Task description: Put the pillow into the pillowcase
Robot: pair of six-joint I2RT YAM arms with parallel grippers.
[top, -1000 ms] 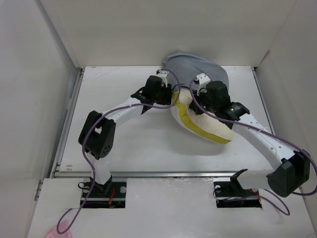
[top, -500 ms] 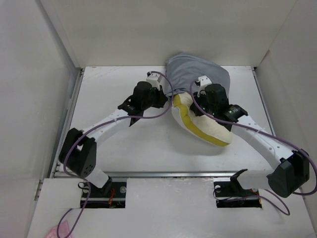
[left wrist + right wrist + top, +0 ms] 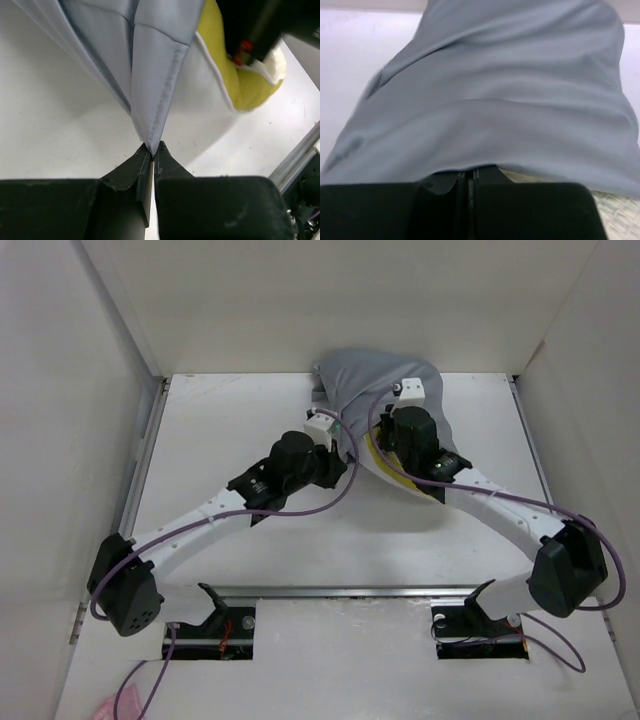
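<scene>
The grey pillowcase (image 3: 365,380) lies bunched at the back middle of the table and covers most of the pillow. Only a yellow-edged strip of the pillow (image 3: 398,472) shows at its near end. My left gripper (image 3: 338,448) is shut on a stitched hem fold of the pillowcase (image 3: 150,65), seen at its tips (image 3: 152,148), with the pillow's yellow band (image 3: 220,70) to the right. My right gripper (image 3: 398,430) is shut, and its tips (image 3: 470,172) lie under the pillowcase edge (image 3: 510,100). A sliver of pillow (image 3: 547,178) shows beneath.
White walls (image 3: 110,370) enclose the table on the left, back and right. A metal rail (image 3: 340,591) runs along the near edge. The right arm's dark body (image 3: 272,25) is close to the left gripper. Bare white tabletop (image 3: 220,420) lies to the left.
The left gripper has drawn the pillowcase toward the near side while the right has pushed the pillow back into it, so much less yellow shows. The left arm has stretched out low, and its gripper has moved nearer.
</scene>
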